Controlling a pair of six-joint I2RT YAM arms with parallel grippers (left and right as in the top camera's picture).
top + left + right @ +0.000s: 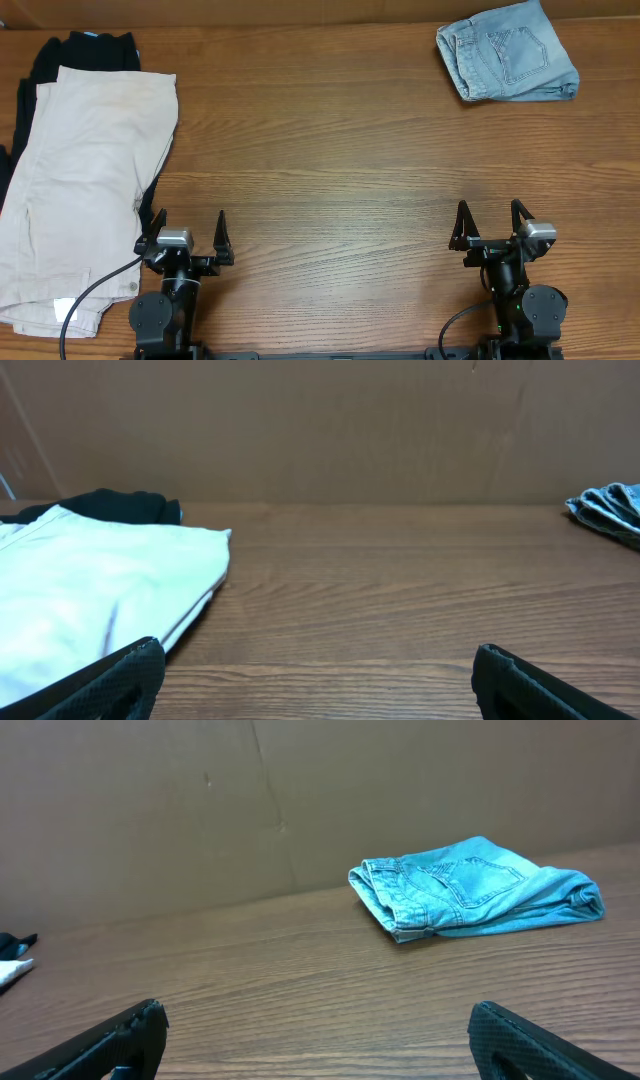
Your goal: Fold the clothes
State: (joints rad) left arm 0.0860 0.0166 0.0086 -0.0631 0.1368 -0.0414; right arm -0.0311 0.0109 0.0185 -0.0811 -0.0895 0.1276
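Note:
The light-blue denim shorts (508,52) lie folded into a compact bundle at the far right of the table, a stitched back pocket facing up. They show in the right wrist view (470,886) and at the right edge of the left wrist view (612,510). My left gripper (188,232) is open and empty near the front edge at the left. My right gripper (492,222) is open and empty near the front edge at the right, well short of the shorts.
Beige trousers (85,185) lie at the left over a black garment (85,50), close to my left gripper; both show in the left wrist view (90,585). A brown wall (320,430) backs the wooden table (330,150).

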